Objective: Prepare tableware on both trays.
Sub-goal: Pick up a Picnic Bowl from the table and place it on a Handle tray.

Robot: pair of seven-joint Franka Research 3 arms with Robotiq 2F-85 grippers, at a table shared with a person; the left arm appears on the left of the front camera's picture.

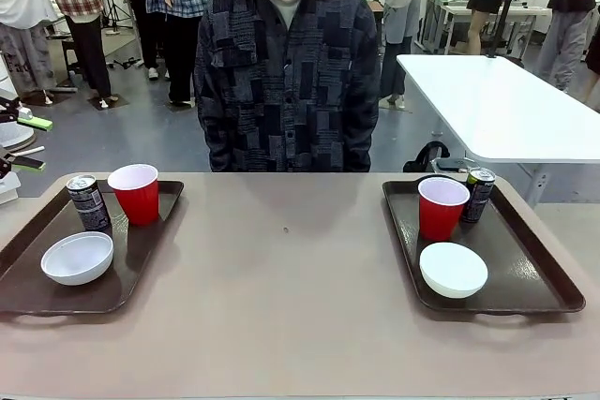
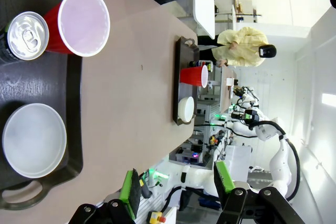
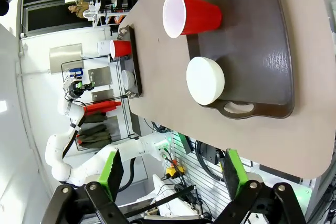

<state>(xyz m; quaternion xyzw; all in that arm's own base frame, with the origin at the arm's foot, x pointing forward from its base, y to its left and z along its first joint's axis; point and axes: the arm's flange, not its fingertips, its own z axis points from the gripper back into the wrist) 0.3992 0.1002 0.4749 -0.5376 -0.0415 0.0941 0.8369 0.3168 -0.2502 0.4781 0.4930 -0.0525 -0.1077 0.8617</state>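
On the left tray stand a dark can, a red cup and a white bowl. The right tray carries a red cup, a can behind it and a white bowl. My left gripper hovers open off the left tray's outer side, nothing between its green pads. Beyond the right tray's handle end, my right gripper is open and empty, facing the bowl and cup.
A person in a dark patterned shirt stands at the table's far edge, hands out of sight. Bare tabletop lies between the trays. A white table stands behind at the right. Other people move about in the background.
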